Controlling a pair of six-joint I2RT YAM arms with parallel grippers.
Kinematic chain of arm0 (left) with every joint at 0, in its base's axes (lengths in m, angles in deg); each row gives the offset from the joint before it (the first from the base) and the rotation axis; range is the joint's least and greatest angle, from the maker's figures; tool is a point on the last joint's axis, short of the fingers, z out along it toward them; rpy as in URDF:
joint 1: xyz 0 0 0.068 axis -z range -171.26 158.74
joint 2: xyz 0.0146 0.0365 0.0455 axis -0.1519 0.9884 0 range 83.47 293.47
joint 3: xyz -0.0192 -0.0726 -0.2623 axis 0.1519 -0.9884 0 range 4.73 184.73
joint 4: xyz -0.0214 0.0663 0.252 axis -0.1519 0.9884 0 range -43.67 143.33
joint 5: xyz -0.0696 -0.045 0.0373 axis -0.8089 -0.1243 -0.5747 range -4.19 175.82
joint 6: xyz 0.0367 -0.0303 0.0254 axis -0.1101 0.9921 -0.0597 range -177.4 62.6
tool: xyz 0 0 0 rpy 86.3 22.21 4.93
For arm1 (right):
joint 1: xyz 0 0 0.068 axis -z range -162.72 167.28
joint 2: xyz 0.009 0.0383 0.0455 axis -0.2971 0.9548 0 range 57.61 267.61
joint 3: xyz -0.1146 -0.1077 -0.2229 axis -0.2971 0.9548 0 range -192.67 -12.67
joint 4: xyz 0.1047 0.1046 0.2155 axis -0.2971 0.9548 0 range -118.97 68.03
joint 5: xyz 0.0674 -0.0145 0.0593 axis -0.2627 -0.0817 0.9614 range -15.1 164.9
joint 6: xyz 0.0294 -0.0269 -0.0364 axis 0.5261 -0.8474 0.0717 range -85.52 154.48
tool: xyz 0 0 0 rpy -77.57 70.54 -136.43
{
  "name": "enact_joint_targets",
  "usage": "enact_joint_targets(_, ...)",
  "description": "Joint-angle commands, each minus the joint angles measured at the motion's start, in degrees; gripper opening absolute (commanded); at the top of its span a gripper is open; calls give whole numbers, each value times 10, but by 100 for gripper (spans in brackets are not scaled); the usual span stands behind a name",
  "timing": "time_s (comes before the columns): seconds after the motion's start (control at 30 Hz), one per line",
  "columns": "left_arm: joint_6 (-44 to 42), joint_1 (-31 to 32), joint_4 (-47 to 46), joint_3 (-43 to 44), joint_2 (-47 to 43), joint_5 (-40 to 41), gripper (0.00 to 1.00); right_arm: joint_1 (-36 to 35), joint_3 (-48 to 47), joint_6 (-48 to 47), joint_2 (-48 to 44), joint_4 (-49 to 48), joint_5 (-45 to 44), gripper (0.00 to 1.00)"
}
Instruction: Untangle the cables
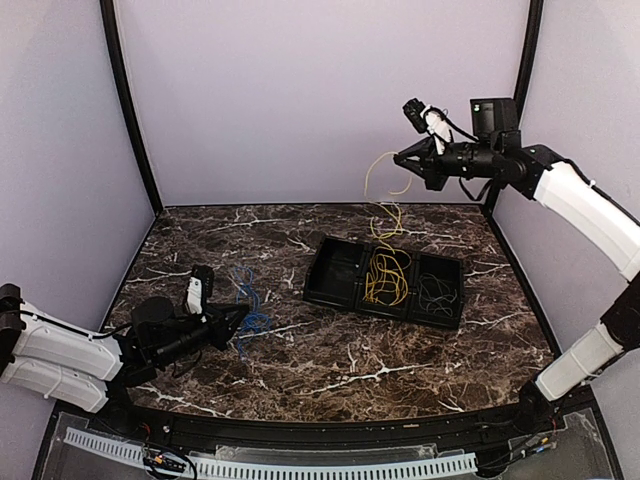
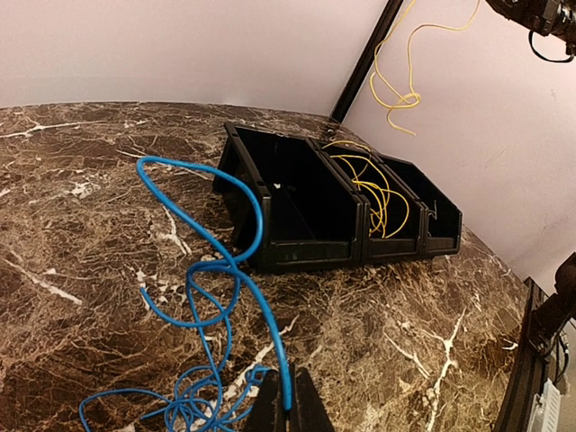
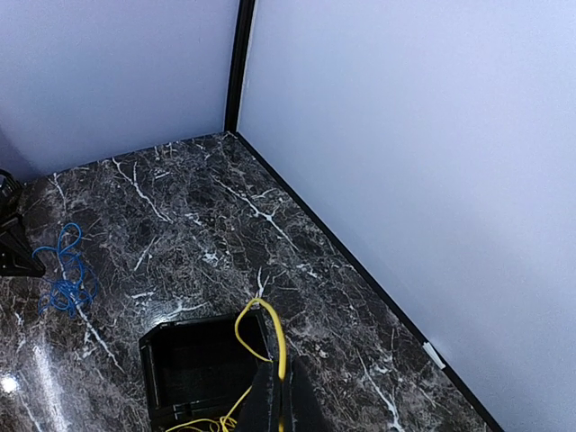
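Observation:
A blue cable (image 1: 250, 303) lies in loose loops on the marble table left of the black tray (image 1: 330, 275). My left gripper (image 1: 240, 316) is low beside it, shut on the blue cable (image 2: 270, 333), which arcs up from between the fingers (image 2: 290, 407). My right gripper (image 1: 402, 160) is raised high above the tray, shut on a yellow cable (image 1: 385, 220) that hangs down into the tray's middle compartment. In the right wrist view the yellow cable (image 3: 279, 346) loops up from the pinched fingers. A dark grey cable (image 1: 438, 292) lies coiled in the right compartment.
The tray's left compartment (image 2: 297, 193) holds nothing. Lilac walls and black corner posts (image 1: 128, 105) enclose the table. A white ribbed strip (image 1: 300, 466) runs along the near edge by the arm bases.

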Motion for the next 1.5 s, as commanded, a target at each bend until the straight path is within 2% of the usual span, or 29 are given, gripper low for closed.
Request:
enact_joint_targets(0.0,-11,2,6,-2,-4,10,0,4,27,-6,-14,-19,-5,0)
enact_joint_targets(0.37,-11,3,6,-5,-4,9,0,7,131,-9,-9,-63,-12,0)
enact_joint_targets(0.67,-7,3,-2,-12,-3,10,0,23,168,-2,72,-82,7,0)
enact_joint_targets(1.1,-39,2,38,8,-42,-11,0,21,144,-38,221,-1,-5,0)
enact_joint_targets(1.33,-68,3,59,41,-46,-46,0,2,130,-50,219,44,-48,0)
enact_joint_targets(1.47,-86,2,65,66,-38,-104,0,-8,101,-65,195,105,-73,21)
